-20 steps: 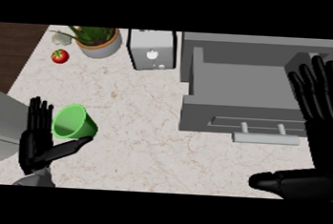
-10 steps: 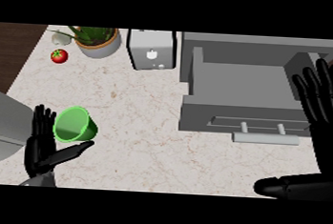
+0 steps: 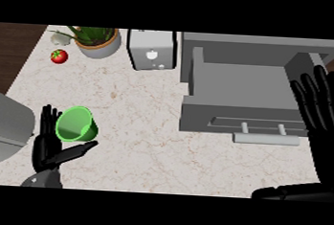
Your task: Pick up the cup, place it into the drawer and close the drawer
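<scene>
No readable words, numbers, labels or brand names appear anywhere. The toaster [image 3: 152, 50], near the top centre of the frame, has a small dark mark on its white top, too small to make out as a letter or sign.

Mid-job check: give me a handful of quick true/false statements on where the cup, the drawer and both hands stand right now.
1. The green cup is already inside the drawer. False: it is at the counter's left, by the left hand.
2. The drawer stands open. True.
3. The right hand is holding the cup. False: it is open, fingers straight, at the drawer's right side.
4. A tomato lies left of the potted plant. True.
5. The toaster sits inside the drawer. False: it stands on the counter, left of the drawer.
</scene>
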`<state>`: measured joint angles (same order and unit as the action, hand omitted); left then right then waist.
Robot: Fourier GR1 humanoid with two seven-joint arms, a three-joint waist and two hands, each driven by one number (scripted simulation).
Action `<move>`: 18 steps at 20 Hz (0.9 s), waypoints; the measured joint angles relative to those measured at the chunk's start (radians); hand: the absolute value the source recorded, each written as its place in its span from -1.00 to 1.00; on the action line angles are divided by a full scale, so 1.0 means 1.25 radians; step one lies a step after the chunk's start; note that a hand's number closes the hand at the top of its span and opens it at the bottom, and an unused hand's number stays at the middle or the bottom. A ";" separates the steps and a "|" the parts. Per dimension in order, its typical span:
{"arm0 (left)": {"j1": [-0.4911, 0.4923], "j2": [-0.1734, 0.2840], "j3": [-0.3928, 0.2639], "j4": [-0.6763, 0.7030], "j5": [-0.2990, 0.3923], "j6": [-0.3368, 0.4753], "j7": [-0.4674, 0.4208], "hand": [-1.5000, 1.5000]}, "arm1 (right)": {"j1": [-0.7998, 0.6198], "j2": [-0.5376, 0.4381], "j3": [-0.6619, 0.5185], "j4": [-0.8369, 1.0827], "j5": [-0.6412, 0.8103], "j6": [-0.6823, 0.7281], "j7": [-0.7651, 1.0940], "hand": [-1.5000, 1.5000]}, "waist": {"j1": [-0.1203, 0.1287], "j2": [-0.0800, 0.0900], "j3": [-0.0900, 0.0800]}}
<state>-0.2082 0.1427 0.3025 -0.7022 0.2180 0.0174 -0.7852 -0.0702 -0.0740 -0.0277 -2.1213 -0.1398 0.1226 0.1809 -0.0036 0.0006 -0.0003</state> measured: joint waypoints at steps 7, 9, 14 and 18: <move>-0.066 0.022 0.022 0.138 0.025 -0.052 -0.072 -1.00 | -0.013 0.002 -0.002 0.013 -0.001 0.001 -0.004 -1.00 | -0.002 0.001 0.000; -0.079 0.026 0.023 0.153 0.033 -0.061 -0.073 -1.00 | -0.025 0.001 -0.007 0.031 -0.004 0.003 -0.009 -1.00 | -0.001 0.000 0.000; -0.105 0.032 0.027 0.207 0.051 -0.103 -0.094 -1.00 | -0.013 0.003 -0.006 0.030 -0.001 0.005 -0.018 -1.00 | -0.002 0.001 0.000; -0.119 0.030 0.024 0.240 0.059 -0.158 -0.109 -1.00 | -0.018 -0.005 -0.014 0.016 -0.012 0.007 0.004 -1.00 | -0.003 0.001 -0.001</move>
<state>-0.3573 0.1804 0.3330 -0.4020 0.2923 -0.1805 -0.9216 -0.0927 -0.0807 -0.0449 -2.1017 -0.1546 0.1307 0.1863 -0.0069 0.0017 -0.0009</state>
